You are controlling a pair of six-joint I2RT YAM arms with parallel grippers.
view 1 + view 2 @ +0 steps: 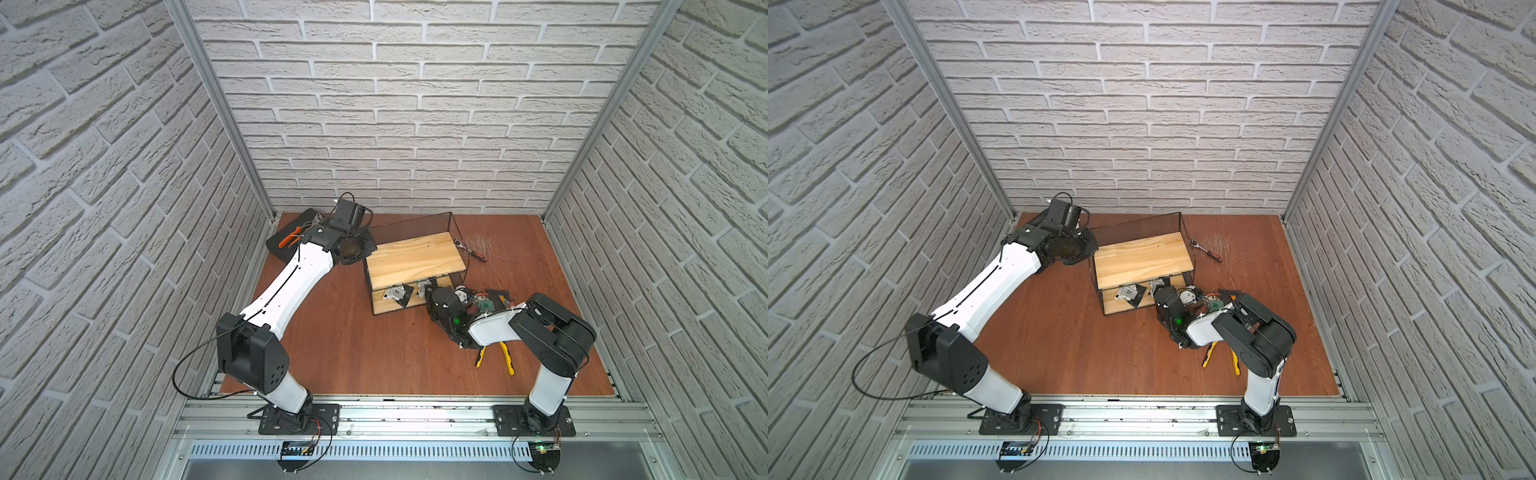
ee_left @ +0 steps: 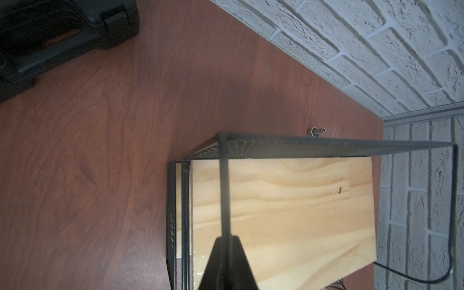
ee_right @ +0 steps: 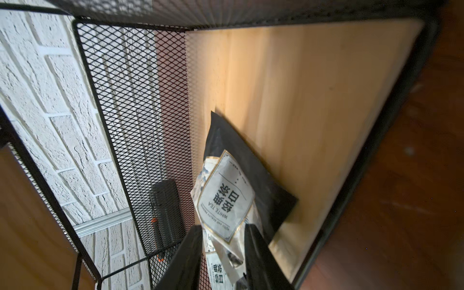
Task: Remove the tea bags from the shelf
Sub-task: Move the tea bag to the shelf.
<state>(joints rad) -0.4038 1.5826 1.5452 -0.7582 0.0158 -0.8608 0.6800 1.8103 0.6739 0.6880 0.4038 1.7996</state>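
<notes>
Closest to us, our right gripper (image 3: 223, 227) reaches into the lower tier of the shelf (image 1: 411, 255), its 2 fingers (image 3: 258, 253) pinching a crinkled white tea bag (image 3: 218, 270) toward the lower board's right end. Just beyond, a labelled white tea bag (image 3: 224, 198) overlaps a black tea bag (image 3: 266, 185) on that board. Our left gripper (image 2: 227, 237) is clamped on a frame wire at the shelf's left end. Electronic parts and cables are heaped on the worktop (image 1: 340, 340) beside the shelf's right end; the worktop's far-left corner holds a tool case (image 2: 67, 25).

Pale pine, black-mesh shelf (image 1: 415, 257); white-grey printed tea bag (image 3: 223, 198); black sachet (image 3: 253, 160); red-brown table (image 1: 353, 345).
</notes>
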